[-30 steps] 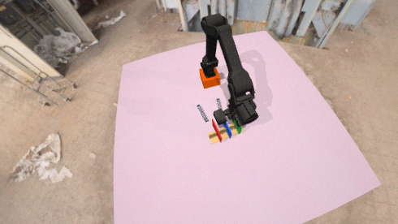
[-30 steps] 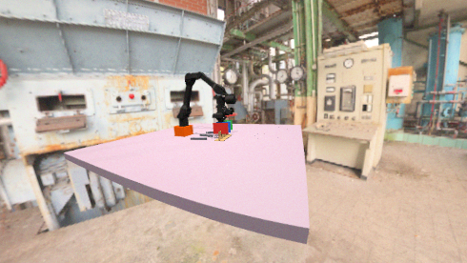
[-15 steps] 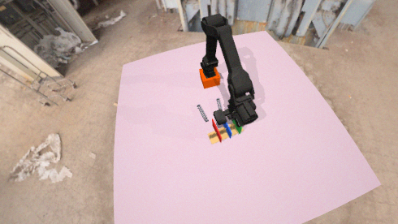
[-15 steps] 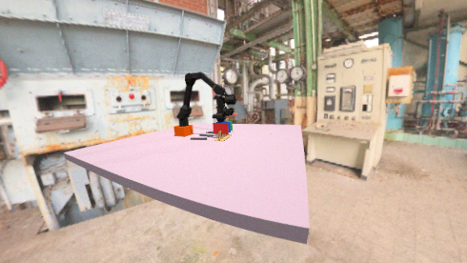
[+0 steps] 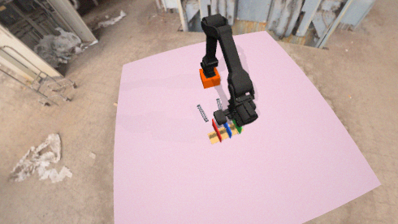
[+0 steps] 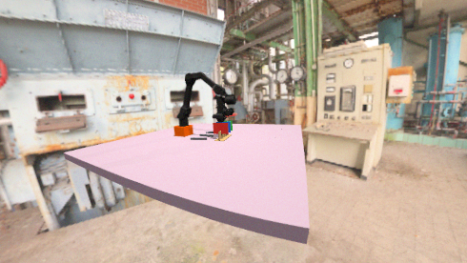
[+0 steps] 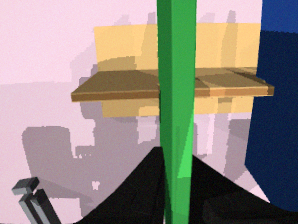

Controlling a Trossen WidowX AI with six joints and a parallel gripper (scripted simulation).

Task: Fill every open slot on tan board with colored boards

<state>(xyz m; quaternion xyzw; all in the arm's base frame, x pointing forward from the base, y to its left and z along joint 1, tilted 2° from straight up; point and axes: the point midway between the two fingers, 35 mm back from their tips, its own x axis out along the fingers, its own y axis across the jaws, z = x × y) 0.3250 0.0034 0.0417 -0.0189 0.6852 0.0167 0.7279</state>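
My gripper [image 5: 234, 121] [image 7: 166, 155] is shut on the upright green board [image 5: 239, 127] [image 6: 232, 126] [image 7: 178, 75]. The green board is crosswise over the standing tan board [image 5: 214, 138] [image 7: 120, 83], near the end away from the red board. Its notch is hidden, and I cannot tell how deep it sits. The blue board [image 5: 228, 131] [image 6: 229, 127] [image 7: 280, 100] stands crosswise at the middle of the tan board. The red board [image 5: 216, 131] [image 6: 220, 128] stands crosswise nearer the other end. In the wrist view the blue board is close on the right of the green one.
A dark slotted holder [image 5: 202, 113] [image 6: 198, 138] lies between the boards and the orange arm base [image 5: 209, 79] [image 6: 183, 131]. Another holder [image 5: 219, 103] lies beside it, partly behind the arm. A grey holder end [image 7: 36, 199] shows at lower left in the wrist view.
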